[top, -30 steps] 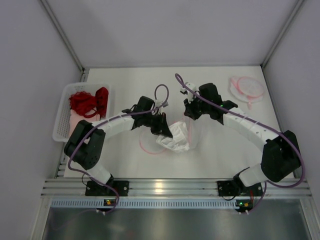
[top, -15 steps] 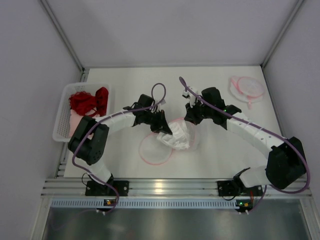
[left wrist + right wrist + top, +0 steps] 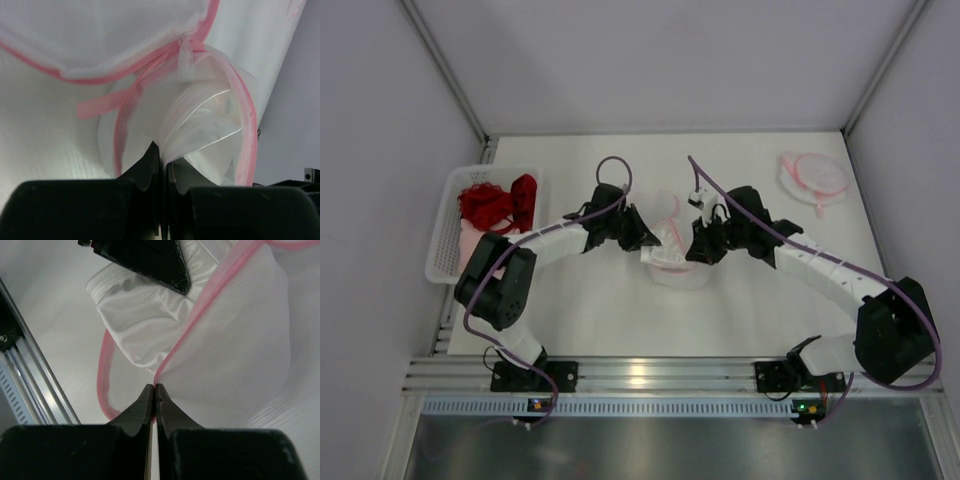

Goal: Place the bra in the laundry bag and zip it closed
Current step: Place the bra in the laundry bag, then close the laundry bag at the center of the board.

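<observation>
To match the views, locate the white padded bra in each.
Top external: white padded bra just below picture centre.
Left wrist: lower right, inside the mesh laundry bag's pink rim.
Right wrist: upper left, left of that rim.
Shared landmark: the pink rim.

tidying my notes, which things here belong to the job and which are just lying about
In the job: bra, laundry bag, left gripper, right gripper.
Lying about: basket, red clothes, second mesh bag.

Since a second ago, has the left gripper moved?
Yes. The left gripper has moved away from the front rail, toward the far wall, with the bra pinched in it.
</observation>
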You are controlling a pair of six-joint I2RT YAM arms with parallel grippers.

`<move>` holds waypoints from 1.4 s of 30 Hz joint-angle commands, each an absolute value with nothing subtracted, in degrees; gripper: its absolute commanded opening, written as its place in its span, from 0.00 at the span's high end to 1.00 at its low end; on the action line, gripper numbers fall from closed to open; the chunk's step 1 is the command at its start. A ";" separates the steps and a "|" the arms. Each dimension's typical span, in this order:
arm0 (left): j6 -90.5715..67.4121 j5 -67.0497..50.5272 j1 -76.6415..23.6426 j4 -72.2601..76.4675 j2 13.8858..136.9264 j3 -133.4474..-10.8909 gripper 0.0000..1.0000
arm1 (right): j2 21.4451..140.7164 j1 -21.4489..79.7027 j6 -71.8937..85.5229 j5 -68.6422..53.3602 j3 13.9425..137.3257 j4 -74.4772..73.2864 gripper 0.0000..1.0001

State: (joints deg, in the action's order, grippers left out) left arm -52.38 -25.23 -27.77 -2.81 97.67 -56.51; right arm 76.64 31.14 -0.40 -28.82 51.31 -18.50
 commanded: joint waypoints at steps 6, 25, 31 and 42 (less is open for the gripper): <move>-60.21 -13.63 -37.16 -7.12 100.98 -62.84 1.00 | 78.92 31.91 7.29 -34.10 51.16 -12.93 1.00; -29.98 -2.81 -38.06 -18.37 83.77 -66.01 0.40 | 73.39 28.04 3.17 -33.75 46.85 -16.43 1.00; -29.00 2.89 -32.44 -18.37 77.78 -63.46 0.45 | 72.07 27.60 0.79 -32.35 45.35 -18.19 1.00; -44.46 -15.46 -21.01 -7.07 84.02 -49.58 0.36 | 72.42 26.54 0.62 -32.69 45.62 -18.98 1.00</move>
